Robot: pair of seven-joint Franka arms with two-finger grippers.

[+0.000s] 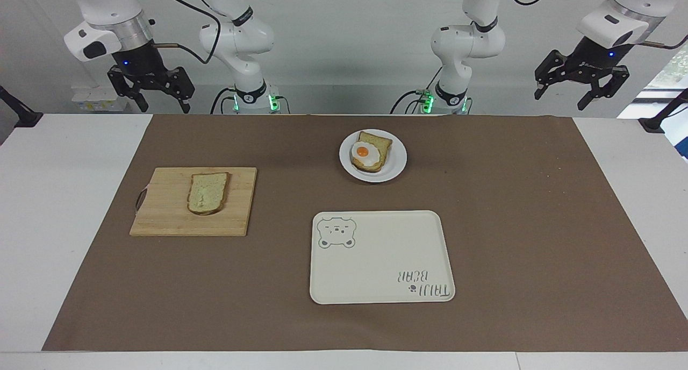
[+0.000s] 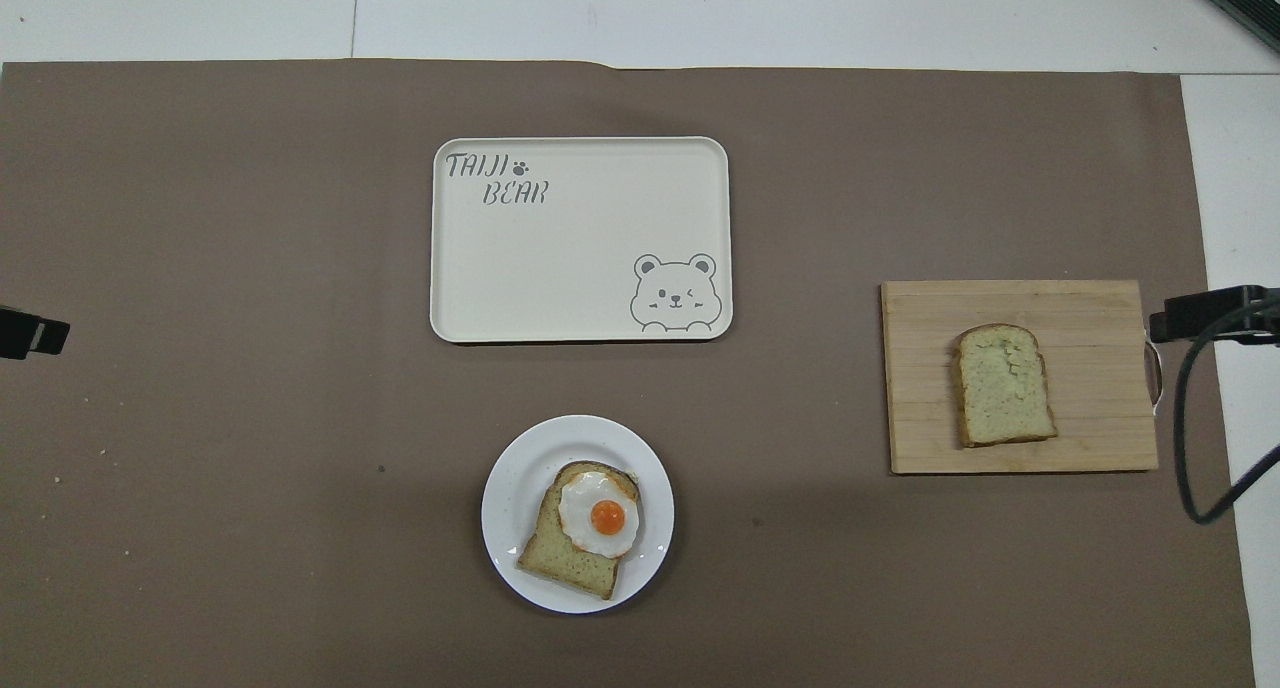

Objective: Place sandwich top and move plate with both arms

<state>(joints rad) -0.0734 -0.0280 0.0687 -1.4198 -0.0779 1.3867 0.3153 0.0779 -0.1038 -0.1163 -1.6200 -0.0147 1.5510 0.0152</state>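
The sandwich top (image 1: 207, 192) lies flat on a wooden cutting board (image 1: 161, 219) toward the right arm's end of the table (image 1: 54, 225). It is a pale, speckled slice with a brown crust, and its rounded end points away from the robots. Nothing touches it.

The plate (image 1: 395, 168) sits near the middle of the table, close to the robots, on the brown paper mat (image 1: 537, 225) that covers most of the table. On the plate rests a second slice of bread (image 1: 379, 142) with a fried egg (image 1: 363, 152) lying on it, the orange yolk facing up. In the overhead view the egg (image 2: 600, 513) covers the part of that slice farther from the robots, and the plate's white rim (image 2: 510, 488) shows all around.

A cream tray (image 1: 376, 262) with a bear drawing and printed lettering lies farther from the robots than the plate, with a strip of bare mat between them. The tray holds nothing. The cutting board is well apart from both plate and tray.

The right claw (image 1: 156, 93) hangs in the air above the table's edge nearest the robots, at the right arm's end, with its fingers spread and nothing between them. The left claw (image 1: 579, 85) hangs the same way above the left arm's end, fingers spread and holding nothing. Both claws are well apart from the bread, the plate and the tray.
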